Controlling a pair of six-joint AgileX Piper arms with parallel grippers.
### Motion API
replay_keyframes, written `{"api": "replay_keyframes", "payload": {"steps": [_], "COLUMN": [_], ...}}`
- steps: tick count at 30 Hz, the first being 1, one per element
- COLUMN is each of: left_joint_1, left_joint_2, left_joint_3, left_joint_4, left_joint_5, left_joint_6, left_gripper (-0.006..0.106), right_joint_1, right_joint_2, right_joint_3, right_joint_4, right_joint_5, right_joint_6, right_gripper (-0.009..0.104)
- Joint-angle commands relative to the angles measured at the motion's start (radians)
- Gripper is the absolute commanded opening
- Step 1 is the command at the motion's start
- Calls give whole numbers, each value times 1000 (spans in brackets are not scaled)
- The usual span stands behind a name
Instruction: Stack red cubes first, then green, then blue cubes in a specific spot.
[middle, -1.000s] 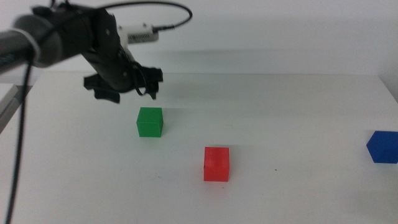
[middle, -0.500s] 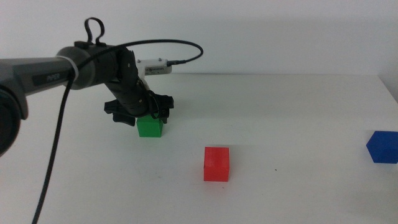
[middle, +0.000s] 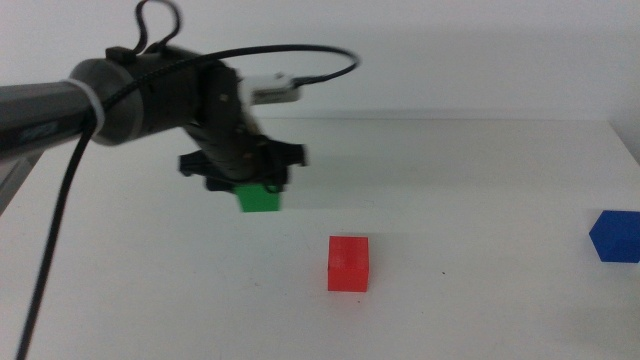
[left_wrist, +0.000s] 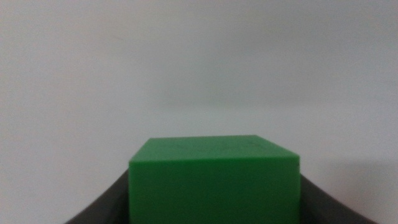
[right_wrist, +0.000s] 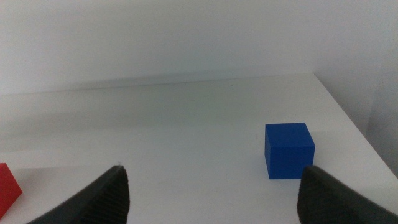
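My left gripper is shut on the green cube and holds it just over the table, left of and behind the red cube. In the left wrist view the green cube fills the gap between the dark jaws of the left gripper. The red cube stands alone on the white tabletop near the middle. The blue cube sits at the far right edge. In the right wrist view the right gripper is open, with the blue cube ahead of it. The specific spot's scribble mark is not visible.
A tiny dark dot marks the white table right of the red cube. The left arm's black cable loops above it. The red cube's corner shows at the edge of the right wrist view.
The left gripper came down over the green cube, shut on it, and has carried it a little to the right, toward the red cube. Red and blue cubes have not moved.
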Motion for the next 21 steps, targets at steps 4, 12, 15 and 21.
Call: {"api": "replay_keyframes", "payload": {"steps": [4,12,15,21], "left_joint_1": [-256,-372,-370,-370], "left_joint_2": [-98,-26,1,40], "left_joint_3": [7,-17,-17,-23], "left_joint_4": [221,244,256,264], "left_joint_5": [136,111,77,23], "left_joint_6": [-451,-546,-541,-541], "left_gripper": [11,16,16,16], "right_joint_1": [-3,-3,-3,-3], "right_joint_2": [-5,-5,-5,-5], "right_joint_3": [4,4,4,4], "right_joint_4": [-6,-6,-6,-6], "right_joint_5": [-12,-12,-12,-12], "right_joint_6": [-10,-10,-10,-10], "right_gripper": [93,93,93,93]}}
